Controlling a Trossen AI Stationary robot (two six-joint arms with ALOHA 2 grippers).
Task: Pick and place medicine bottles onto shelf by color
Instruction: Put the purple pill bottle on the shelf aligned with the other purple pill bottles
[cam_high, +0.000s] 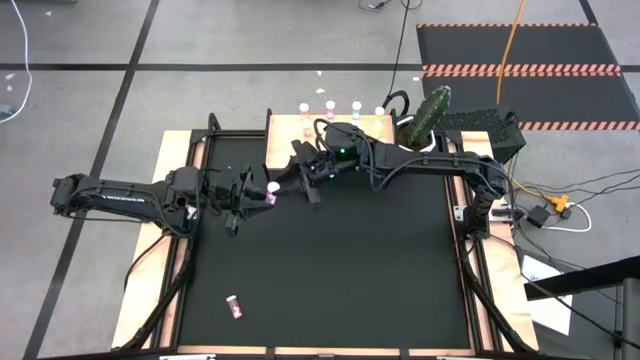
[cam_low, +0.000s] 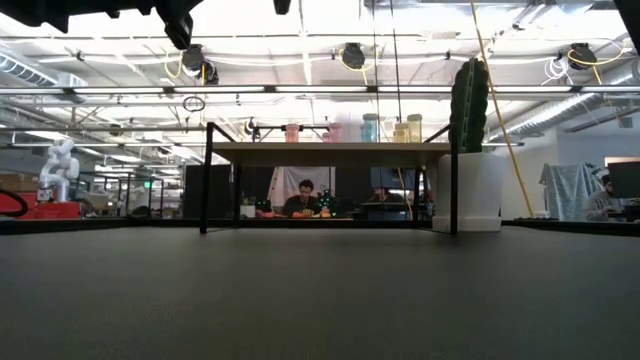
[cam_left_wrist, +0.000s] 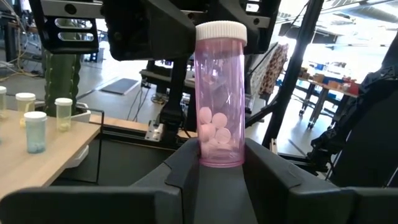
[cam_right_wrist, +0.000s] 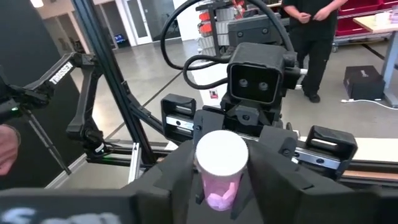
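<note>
Wide black worktop (cam_high: 330, 260) on a grey tiled floor, open workshop beyond with a seated person (cam_low: 303, 200) behind the shelf (cam_low: 330, 152). Mid-air above the worktop, a pink bottle (cam_left_wrist: 219, 93), white-capped, pills inside, stands upright in the left gripper (cam_high: 262, 194), its jaws clamped on the base. The right gripper (cam_right_wrist: 221, 180) brackets the cap, jaws partly open. Another pink bottle (cam_high: 234, 307) lies near the front edge.

We see a grey concrete floor (cam_high: 80, 40) crossed by dark lines, with a black mat (cam_high: 520, 45) edged in red-and-white hazard stripes on the far right. Beyond the table, the open workshop has white ceiling beams (cam_low: 320, 45), bright overhead light, and a person (cam_low: 305, 200) seated at a far desk.
</note>
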